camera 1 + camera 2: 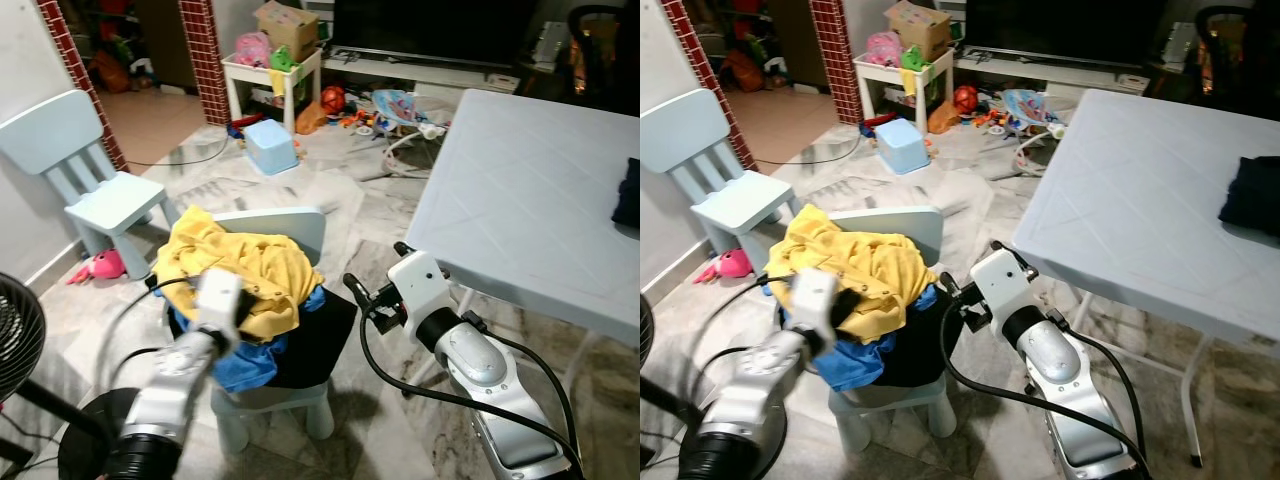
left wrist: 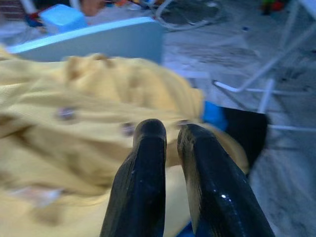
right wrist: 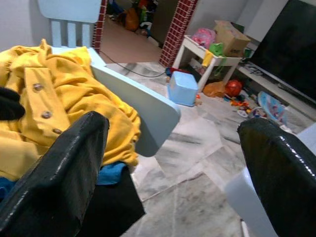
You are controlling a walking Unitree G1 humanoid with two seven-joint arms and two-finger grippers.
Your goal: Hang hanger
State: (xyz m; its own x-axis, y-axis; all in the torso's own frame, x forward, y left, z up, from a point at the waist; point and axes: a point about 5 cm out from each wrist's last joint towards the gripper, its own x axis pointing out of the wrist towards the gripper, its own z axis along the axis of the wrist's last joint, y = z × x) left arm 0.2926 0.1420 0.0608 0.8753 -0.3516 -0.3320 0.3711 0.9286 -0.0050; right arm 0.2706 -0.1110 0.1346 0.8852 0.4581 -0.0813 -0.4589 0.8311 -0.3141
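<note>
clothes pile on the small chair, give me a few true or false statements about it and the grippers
1. A yellow buttoned garment lies on top of the pile. True.
2. The pile sits on the big pale table. False: it sits on a small light blue chair beside the table.
3. The left gripper is at the yellow garment with its fingers nearly together. True.
4. The right gripper is clamped on the blue cloth. False: its fingers are spread wide, holding nothing.
</note>
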